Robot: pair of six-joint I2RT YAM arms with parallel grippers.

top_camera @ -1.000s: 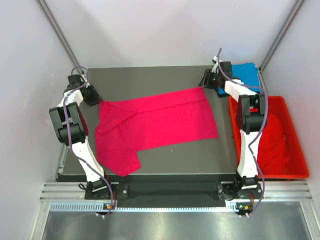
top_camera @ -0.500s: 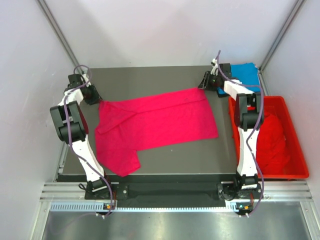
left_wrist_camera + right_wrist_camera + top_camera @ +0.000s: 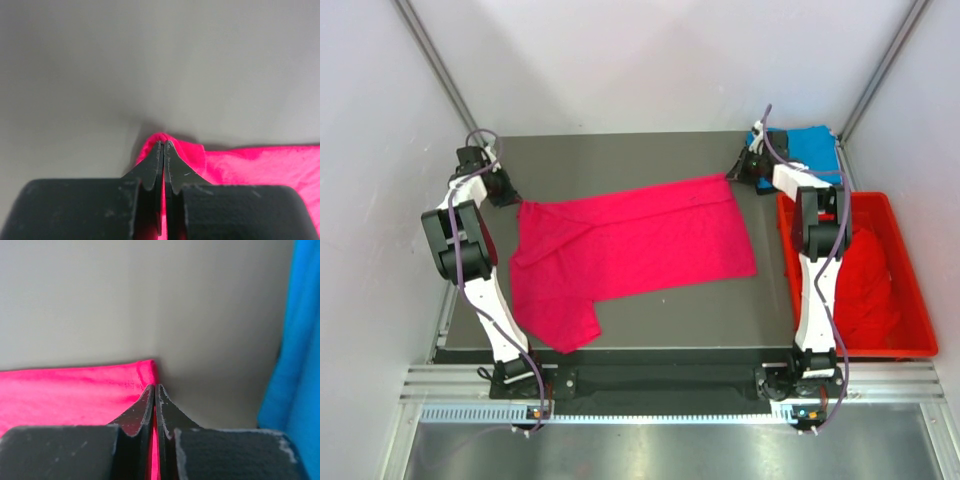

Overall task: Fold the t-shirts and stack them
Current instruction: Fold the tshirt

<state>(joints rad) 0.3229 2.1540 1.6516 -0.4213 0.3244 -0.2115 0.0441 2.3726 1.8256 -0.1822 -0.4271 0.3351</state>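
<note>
Pink t-shirt (image 3: pixel 630 250): bright magenta cotton, in one piece and mostly flat across the middle of the dark worktop (image 3: pixel 620 158). A short sleeve juts toward 7 o'clock near the front edge. A soft crease runs from the 9 o'clock side into the body, and the 3 o'clock edge is straight.
Left fingers (image 3: pixel 149 171): pressed together on the shirt's 10 o'clock corner. The cloth there is pinched into a small peak at the tips, and pink shows in the slit between them.
Right fingers (image 3: pixel 139 412): also together, clamped on the shirt's 1 o'clock corner. A stitched hem line runs just beside the tips, and pink shows between them lower down.
Blue t-shirt (image 3: pixel 812 146): sky blue, at the worktop's far right corner, about 1 o'clock. It lies just beyond the right fingers and does not touch the pink one.
Red t-shirts (image 3: pixel 868 285): a loose heap inside the red crate (image 3: pixel 868 198), at 3 o'clock beside the worktop.
Change since a second ago: both pairs of fingers were apart at these same corners and have now shut on the cloth. The right wrist has edged slightly toward the blue t-shirt. The pink t-shirt's outline on the worktop looks the same.
</note>
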